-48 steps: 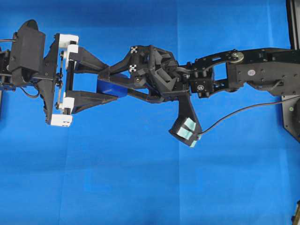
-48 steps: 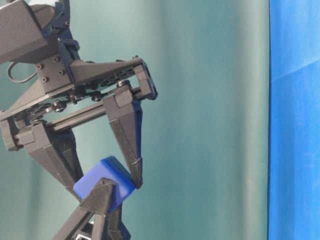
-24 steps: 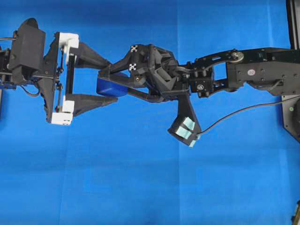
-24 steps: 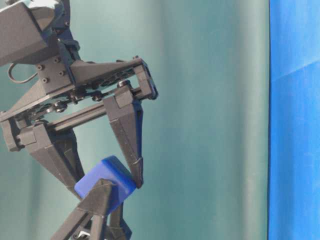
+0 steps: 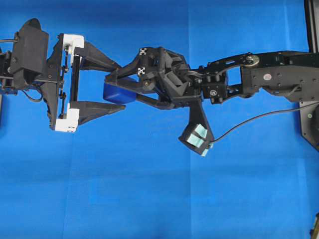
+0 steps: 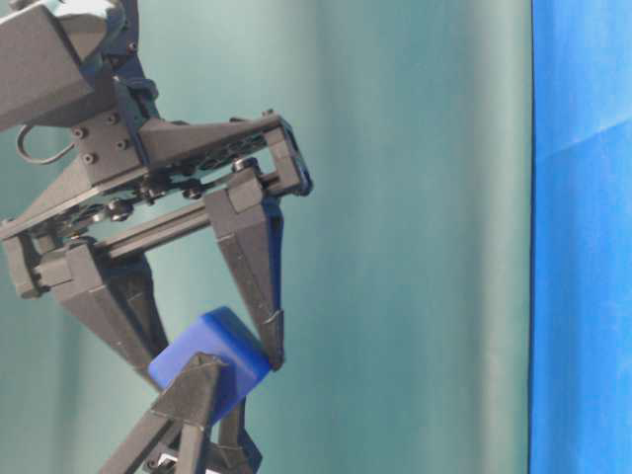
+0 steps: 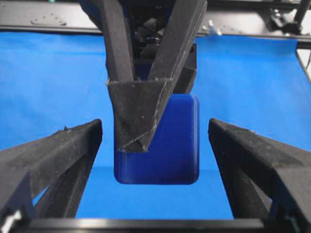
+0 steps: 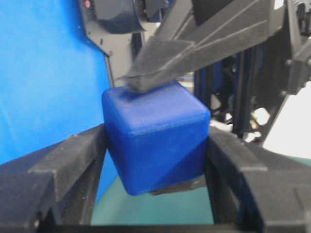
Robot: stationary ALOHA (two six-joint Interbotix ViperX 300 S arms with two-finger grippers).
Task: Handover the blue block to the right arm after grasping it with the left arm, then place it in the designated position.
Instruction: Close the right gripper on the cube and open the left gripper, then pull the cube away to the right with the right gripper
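Gripping the block [image 5: 117,92] midair, right gripper [image 5: 110,87] is clamped on its sides above the cloth [image 5: 149,189]. Left gripper [image 5: 117,85] is spread wide, fingers [image 7: 53,155] clear of the block either side.

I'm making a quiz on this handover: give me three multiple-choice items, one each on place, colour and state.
1. Where is the small dark-blue cube?
A. lying on the cloth
B. held in the air between the two claws
C. in a basket
2. What colour are the left claw's brackets?
A. white
B. red
C. green
3. What state is the left claw in?
A. shut on the cube
B. out of view
C. open, clear of the cube

B: the all-black right claw clamps it above the blue cloth.
A: white shows overhead.
C: gaps flank the cube in its wrist view.
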